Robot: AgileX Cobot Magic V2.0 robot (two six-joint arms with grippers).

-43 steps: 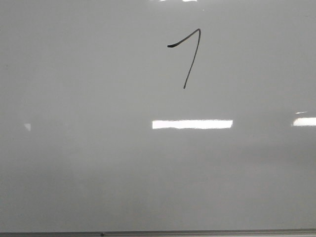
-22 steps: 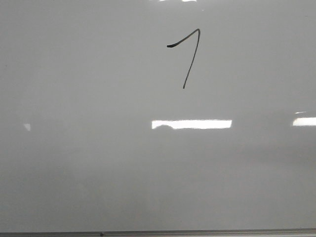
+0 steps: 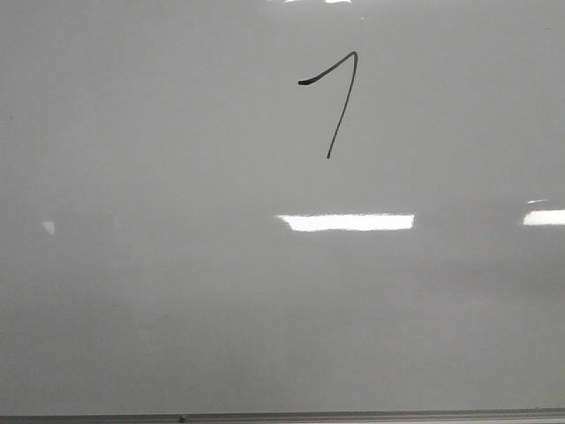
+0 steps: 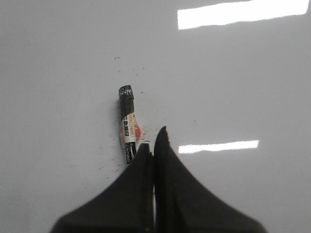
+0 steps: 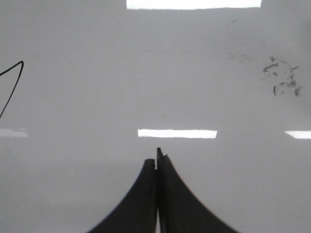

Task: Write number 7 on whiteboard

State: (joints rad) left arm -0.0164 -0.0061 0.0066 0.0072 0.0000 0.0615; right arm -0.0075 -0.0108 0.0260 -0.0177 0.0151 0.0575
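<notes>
The number 7 (image 3: 343, 106) is a thin black stroke high on the whiteboard (image 3: 177, 291), right of centre in the front view. Part of it shows at the edge of the right wrist view (image 5: 13, 82). No gripper shows in the front view. My left gripper (image 4: 153, 138) is shut with nothing between the jaws. A black marker (image 4: 128, 131) with a white and orange label lies on the board beside its fingertip, its lower end hidden behind the finger. My right gripper (image 5: 156, 157) is shut and empty over bare board.
A thin grey edge strip (image 3: 282, 416) runs along the board's near side. Bright light reflections (image 3: 346, 222) lie on the glossy surface. Dark ink smudges (image 5: 282, 77) mark the board in the right wrist view.
The number and the board look the same. Only the left end of the bright reflection has changed shape a little.
</notes>
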